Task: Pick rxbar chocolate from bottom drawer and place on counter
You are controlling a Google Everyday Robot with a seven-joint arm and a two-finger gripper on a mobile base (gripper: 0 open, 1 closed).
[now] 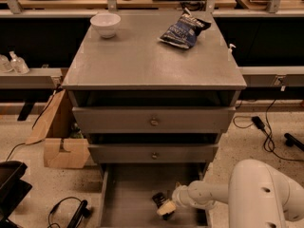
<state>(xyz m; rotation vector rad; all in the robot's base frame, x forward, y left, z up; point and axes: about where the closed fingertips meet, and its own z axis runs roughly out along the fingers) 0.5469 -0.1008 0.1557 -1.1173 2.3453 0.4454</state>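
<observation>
One claw [162, 205] — low in bottom drawer [127, 194]

The bottom drawer [127, 197] runs off the lower edge, and its rear is hidden under the cabinet [152, 120]. The gripper [164, 206] sits low over the drawer floor and partly covers a small dark shape, seemingly the rxbar chocolate [158, 198], whose lettering is unreadable. The arm [259, 194] is cut off at the corner.

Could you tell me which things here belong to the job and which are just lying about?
For the job: open grey metal bottom drawer; the robot's gripper inside it; small dark item at the gripper, possibly the black-wrapped rxbar chocolate; flat grey counter slab.
Lying about: white bowl and dark blue chip bag on the counter; brown cardboard box on the floor.
</observation>
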